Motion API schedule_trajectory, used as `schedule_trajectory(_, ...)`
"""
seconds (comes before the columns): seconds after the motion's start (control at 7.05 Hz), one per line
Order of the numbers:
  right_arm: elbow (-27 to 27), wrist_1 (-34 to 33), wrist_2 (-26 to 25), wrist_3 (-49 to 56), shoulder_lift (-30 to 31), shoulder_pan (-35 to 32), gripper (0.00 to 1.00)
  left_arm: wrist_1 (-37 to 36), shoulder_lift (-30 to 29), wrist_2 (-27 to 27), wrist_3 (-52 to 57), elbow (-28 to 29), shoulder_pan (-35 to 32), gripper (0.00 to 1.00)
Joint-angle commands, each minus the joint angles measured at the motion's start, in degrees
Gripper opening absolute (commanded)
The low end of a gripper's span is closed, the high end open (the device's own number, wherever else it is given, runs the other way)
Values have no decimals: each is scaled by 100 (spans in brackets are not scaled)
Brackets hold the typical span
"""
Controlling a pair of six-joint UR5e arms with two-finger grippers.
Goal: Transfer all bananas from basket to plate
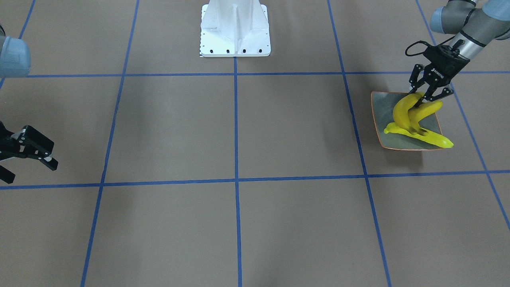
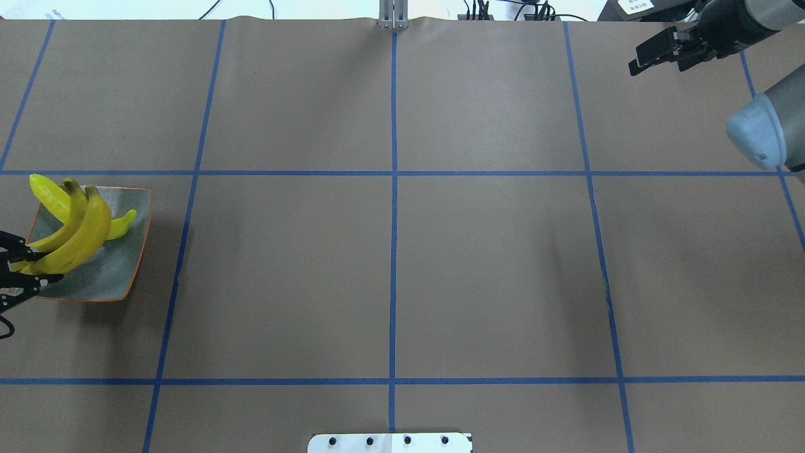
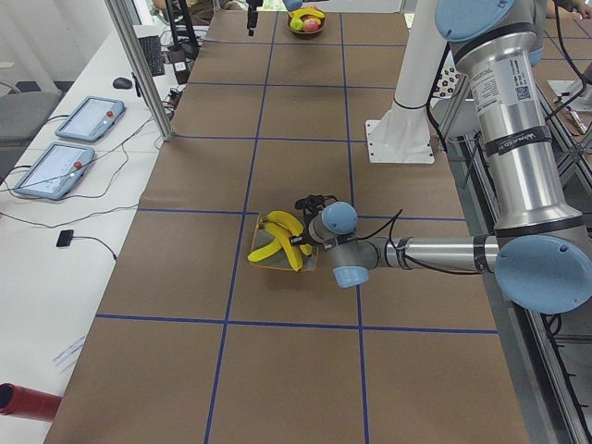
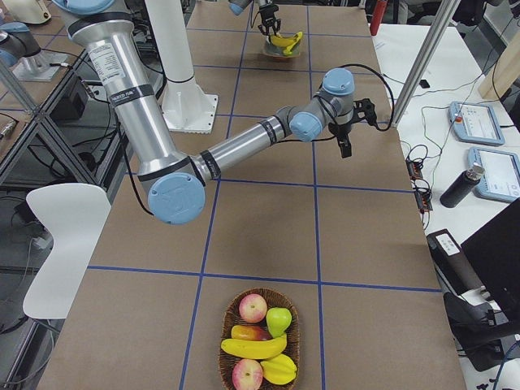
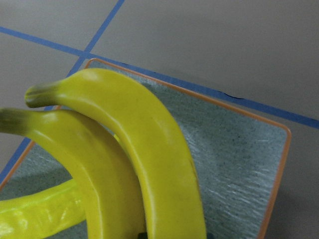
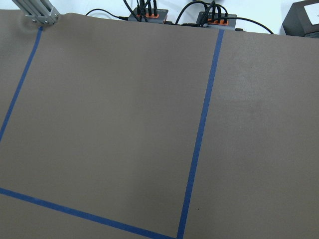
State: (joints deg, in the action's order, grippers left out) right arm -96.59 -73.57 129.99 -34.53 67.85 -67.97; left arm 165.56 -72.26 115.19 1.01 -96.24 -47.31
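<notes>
Exterior front-facing, quick notes: pinching blunt end of one of two curved bananas (image 1: 406, 113) between left gripper (image 1: 419, 97) fingers, holding it tilted over plate (image 1: 382, 107), stem end down by long greenish banana (image 1: 436, 139) lying flat, poking past rim. Parked well apart with right gripper (image 1: 32, 170), fingers spread, nothing held. One banana (image 4: 253, 348) left in basket (image 4: 231, 313) among other fruit, so not done. Could go wrong imo: letting go, toppling pair off shallow plate; bumping long one over edge; dragging plate on retreat.
</notes>
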Motion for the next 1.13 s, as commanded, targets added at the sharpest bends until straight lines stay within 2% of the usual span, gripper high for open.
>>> schedule_trajectory(0.0, 0, 0, 0, -10, 9, 3, 100, -6, -16, -49, 58, 53, 29, 26)
schedule_trajectory(0.14, 0, 9, 0, -10, 9, -6, 100, -6, -51, -49, 58, 53, 29, 53)
schedule_trajectory(0.28, 0, 18, 17, -10, 26, 3, 100, -6, -78, -32, 23, 36, 29, 86)
schedule_trajectory(0.43, 0, 18, 26, -10, 26, -6, 100, 3, -87, 20, -82, 27, 29, 100)
schedule_trajectory(0.71, 0, 35, 26, -10, 26, -6, 100, 99, -174, 143, -617, -96, 29, 100)
schedule_trajectory(0.85, -9, 35, 35, -10, 35, -15, 100, 65, -201, 622, -985, -305, -6, 100)
schedule_trajectory(0.99, -9, 44, 270, -10, 113, -128, 100, 12, -219, 888, -1693, -612, -15, 100)
